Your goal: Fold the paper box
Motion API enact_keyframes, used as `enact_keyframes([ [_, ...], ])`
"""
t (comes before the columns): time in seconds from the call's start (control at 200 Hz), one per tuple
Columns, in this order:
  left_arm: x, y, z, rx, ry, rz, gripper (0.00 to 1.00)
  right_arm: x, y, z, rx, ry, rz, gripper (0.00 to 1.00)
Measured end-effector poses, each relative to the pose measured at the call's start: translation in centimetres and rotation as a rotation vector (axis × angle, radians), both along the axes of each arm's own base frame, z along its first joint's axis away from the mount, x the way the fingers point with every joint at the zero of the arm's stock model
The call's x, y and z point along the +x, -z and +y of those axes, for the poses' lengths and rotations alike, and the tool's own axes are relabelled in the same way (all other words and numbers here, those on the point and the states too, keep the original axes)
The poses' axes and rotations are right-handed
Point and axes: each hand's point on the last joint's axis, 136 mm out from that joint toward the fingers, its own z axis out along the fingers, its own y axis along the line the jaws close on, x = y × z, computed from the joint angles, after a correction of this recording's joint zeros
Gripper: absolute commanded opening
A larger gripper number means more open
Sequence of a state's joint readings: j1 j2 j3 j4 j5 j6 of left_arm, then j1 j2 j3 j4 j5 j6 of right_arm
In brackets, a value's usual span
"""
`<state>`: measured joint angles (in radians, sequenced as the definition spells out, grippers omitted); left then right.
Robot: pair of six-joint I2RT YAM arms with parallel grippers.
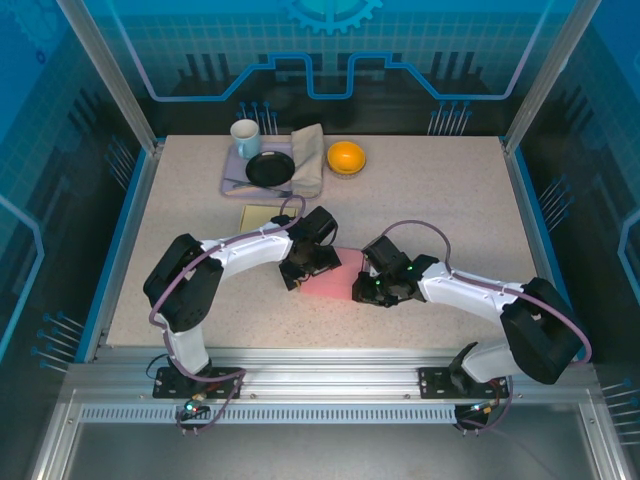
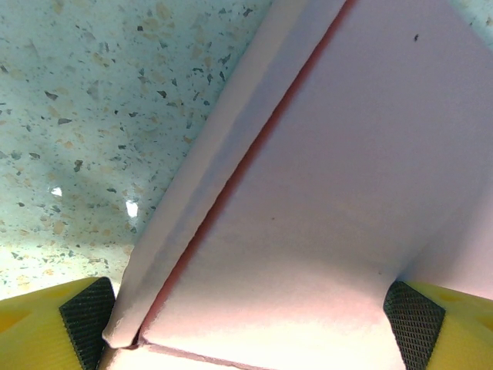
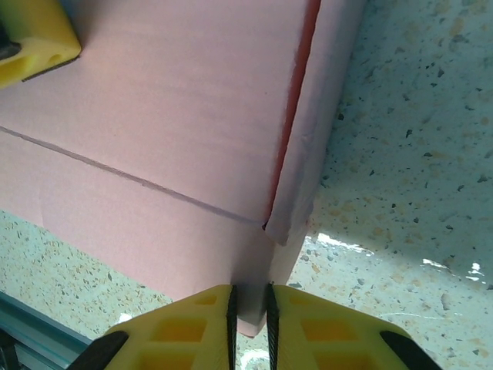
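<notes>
**Step in hand: raising a side wall.** The paper box [image 1: 335, 272], pink and partly flat, lies near the middle of the table [image 1: 450, 200], between my two arms. The fingers of my right gripper [image 3: 250, 308] are pinched together on the thin edge of one wall, close to a corner. My left gripper [image 2: 250, 324] straddles the opposite panel, fingers wide apart, beside a flap [image 2: 208, 177]. I cannot tell whether its pads touch. As I judge it, the next move is to lift the pinched wall along its crease while the left steadies the base.
</notes>
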<state>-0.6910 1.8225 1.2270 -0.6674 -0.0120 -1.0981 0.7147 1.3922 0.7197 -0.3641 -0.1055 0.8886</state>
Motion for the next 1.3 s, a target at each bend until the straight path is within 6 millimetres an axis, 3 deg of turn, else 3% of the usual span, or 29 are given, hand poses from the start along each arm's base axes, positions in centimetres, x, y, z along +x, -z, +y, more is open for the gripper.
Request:
enact_keyframes([
  [0.485, 0.0, 0.0, 0.1, 0.004, -0.001, 0.001, 0.95, -0.1, 0.0, 0.1, -0.009, -0.079, -0.029, 0.17],
  [0.995, 0.0, 0.0, 0.3, 0.014, -0.003, -0.004, 0.95, 0.4, -1.3, 1.2, 0.012, -0.088, -0.012, 0.35],
  [1.301, 0.0, 0.0, 0.3, 0.014, -0.003, -0.004, 0.95, 0.5, -0.7, 1.1, 0.003, -0.081, -0.005, 0.43],
])
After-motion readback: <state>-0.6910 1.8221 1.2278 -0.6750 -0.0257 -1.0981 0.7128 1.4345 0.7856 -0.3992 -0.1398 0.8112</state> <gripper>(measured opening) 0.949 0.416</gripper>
